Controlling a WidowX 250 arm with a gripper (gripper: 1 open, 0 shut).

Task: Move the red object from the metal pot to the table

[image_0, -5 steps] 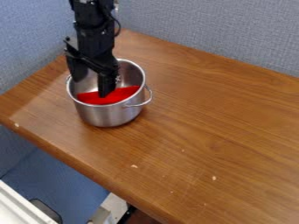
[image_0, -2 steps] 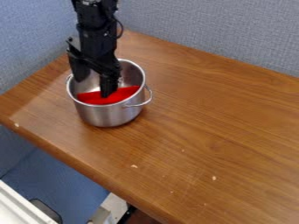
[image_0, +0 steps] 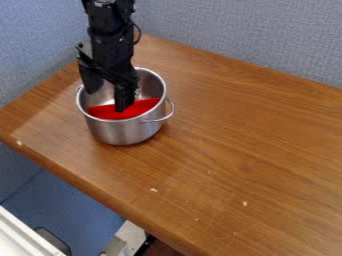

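Note:
The metal pot [image_0: 134, 128] stands near the table's [image_0: 241, 130] left end, shiny, with a loop handle on its right side. Inside it lies the red object [image_0: 118, 112], partly covered by the arm. My black gripper [image_0: 107, 96] hangs straight down into the pot, its fingers [image_0: 124, 98] spread apart, one in front of the middle of the red object, the other above its left end. It is open, and I cannot tell whether the fingertips touch the red piece.
The brown wooden tabletop stretches out right of and in front of the pot, with a few pale specks [image_0: 245, 204] near the front edge. A blue-grey wall [image_0: 254, 35] runs behind the table. The floor drops away at lower left.
The arm has shifted very slightly to the right over the pot. The fingers stay spread and the red object has not moved.

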